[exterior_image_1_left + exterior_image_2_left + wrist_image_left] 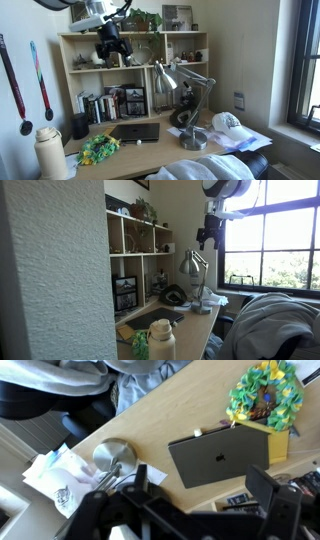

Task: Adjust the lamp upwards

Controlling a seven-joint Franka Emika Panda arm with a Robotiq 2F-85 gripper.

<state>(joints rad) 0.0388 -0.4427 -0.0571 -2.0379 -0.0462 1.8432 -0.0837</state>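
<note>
The silver lamp stands on the desk in front of the shelf, with its shiny cone shade pointing down, a thin jointed arm and a round base. It also shows in the exterior view by the window. My gripper hangs high by the top shelf, above and to the side of the shade and apart from it; it also shows against the window. In the wrist view the gripper is open and empty, and the lamp's round base lies far below.
A closed grey laptop lies on the desk beside a green and yellow bunch. A white cap and papers sit near the lamp. A bottle stands in front. The shelf holds books and plants.
</note>
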